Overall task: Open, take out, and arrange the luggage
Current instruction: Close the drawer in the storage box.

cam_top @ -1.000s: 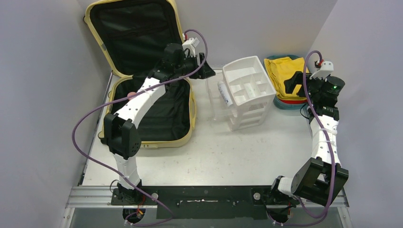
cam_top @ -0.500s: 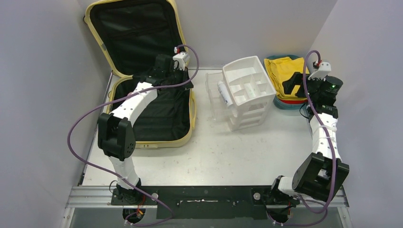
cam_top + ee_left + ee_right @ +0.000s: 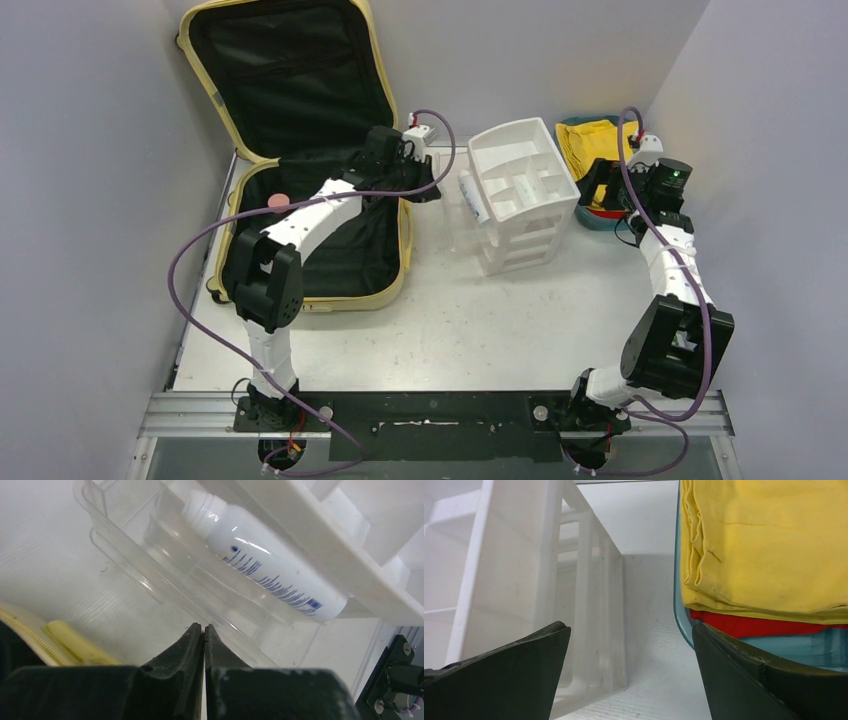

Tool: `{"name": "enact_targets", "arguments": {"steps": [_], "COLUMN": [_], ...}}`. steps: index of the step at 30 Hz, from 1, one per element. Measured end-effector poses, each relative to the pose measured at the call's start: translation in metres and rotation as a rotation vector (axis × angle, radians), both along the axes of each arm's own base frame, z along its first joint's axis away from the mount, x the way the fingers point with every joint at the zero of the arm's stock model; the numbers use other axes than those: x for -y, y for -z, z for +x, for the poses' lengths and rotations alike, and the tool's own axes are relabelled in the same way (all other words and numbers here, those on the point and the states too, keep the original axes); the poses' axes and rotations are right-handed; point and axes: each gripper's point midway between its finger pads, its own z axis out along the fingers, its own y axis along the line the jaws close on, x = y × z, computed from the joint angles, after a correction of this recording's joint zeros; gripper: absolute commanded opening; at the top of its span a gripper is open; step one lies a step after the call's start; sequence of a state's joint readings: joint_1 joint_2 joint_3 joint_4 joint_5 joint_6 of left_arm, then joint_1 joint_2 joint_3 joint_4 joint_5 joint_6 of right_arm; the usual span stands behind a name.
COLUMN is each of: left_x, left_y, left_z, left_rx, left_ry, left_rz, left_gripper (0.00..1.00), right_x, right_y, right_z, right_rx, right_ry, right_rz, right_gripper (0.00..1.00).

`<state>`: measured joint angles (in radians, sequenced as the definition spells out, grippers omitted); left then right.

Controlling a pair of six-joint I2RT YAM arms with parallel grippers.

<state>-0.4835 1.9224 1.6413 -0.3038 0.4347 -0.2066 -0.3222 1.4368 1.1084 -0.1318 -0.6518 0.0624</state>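
**Item 1: luggage** (image 3: 290, 80). Far-left of table (image 3: 450, 320), open. Base lies flat and the lid leans upright on the back wall, prob. so it stays open and gives access from above. Black lining is mostly bare. One small pink item (image 3: 278, 200) sits at the base's far-left edge, type unclear. Judged: opening done, unpacking nearly done.

**Item 2: organizer** (image 3: 520, 180). White, mid-table, just right of luggage. Its clear drawer (image 3: 150, 580) sticks out on the luggage side with a white bottle (image 3: 265, 570) lying on its side in it, blue print showing. Prob. laid flat to fit the shallow drawer.

**Item 3: tray** (image 3: 681, 615). Teal, far-right corner, near the organizer but apart from it. A folded yellow cloth (image 3: 769, 545) lies on top of a red cloth (image 3: 764, 626). Stacked flat, so prob. already arranged.

**L gripper** (image 3: 204, 630). Arm reaches over the luggage base, with the tips past its rim and near the drawer's front lip. Jaws are pressed together and nothing shows between them. Contact w/ the drawer can't be told. Closed tips may suit a nudge on the drawer.

**R gripper** (image 3: 630, 627). Well above the bare table in the gap between organizer and tray. Jaws are spread wide, hold nothing and touch nothing. Looks idle or ready for a wide item.
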Motion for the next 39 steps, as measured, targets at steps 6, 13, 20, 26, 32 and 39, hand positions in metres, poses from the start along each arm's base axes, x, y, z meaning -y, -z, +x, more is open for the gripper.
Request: {"name": "enact_targets", "arguments": {"steps": [6, 13, 20, 26, 32, 39], "left_x": [0.037, 0.065, 0.091, 0.099, 0.079, 0.023], "left_y": [0.009, 0.026, 0.014, 0.005, 0.01, -0.016], "left_z": [0.005, 0.026, 0.028, 0.025, 0.03, 0.054], "left_rx": [-0.002, -0.061, -0.055, -0.037, -0.049, -0.001], "left_ry": [0.037, 0.02, 0.039, 0.054, 0.025, -0.064], "left_rz": [-0.032, -0.101, -0.152, -0.163, -0.147, -0.155], "left_gripper": [0.04, 0.04, 0.03, 0.03, 0.03, 0.04], "right_x": [-0.01, -0.013, -0.015, -0.015, -0.012, 0.009], "right_y": [0.008, 0.01, 0.009, 0.009, 0.008, 0.003], "right_z": [0.003, 0.004, 0.004, 0.004, 0.004, 0.004], "right_rx": [-0.017, -0.024, -0.021, -0.021, -0.022, -0.011], "right_ry": [-0.036, -0.049, -0.058, -0.057, -0.047, 0.017], "right_rz": [-0.004, -0.006, -0.003, -0.003, 0.006, 0.046], "right_gripper": [0.96, 0.96, 0.96, 0.95, 0.91, 0.65]}}
